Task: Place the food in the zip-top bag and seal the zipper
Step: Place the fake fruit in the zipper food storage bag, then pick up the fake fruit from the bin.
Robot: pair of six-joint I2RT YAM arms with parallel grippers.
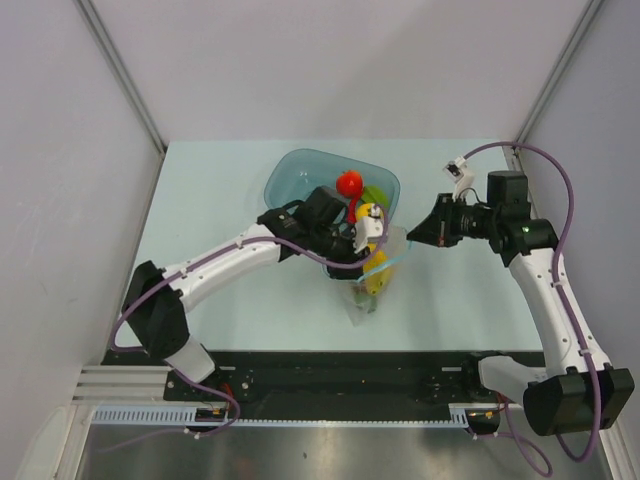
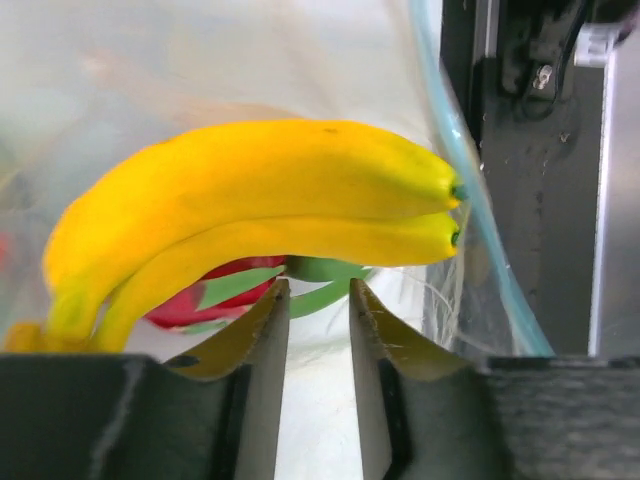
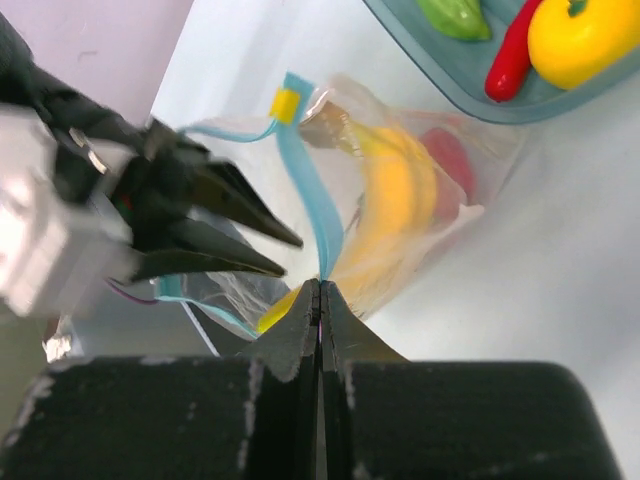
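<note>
Your right pincer (image 3: pixel 320 292) is pinching the clear bag's (image 1: pixel 362 300) blue zipper strip (image 3: pixel 308 195); left pincer (image 2: pixel 318 300) gaping, empty; yellow banana (image 2: pixel 250 190) bagged, red tomato (image 1: pixel 348 183) waiting.

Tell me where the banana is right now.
The banana lies inside the clear zip-top bag, against the pink dragon fruit, just beyond the left pincer; in the top view that is mid-table, just nearer than the blue-green tray.

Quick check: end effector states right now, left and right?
Left end effector: open, gripping nothing; the banana lies just past it.
Right end effector: closed, pinching the bag at its blue strip.
</note>
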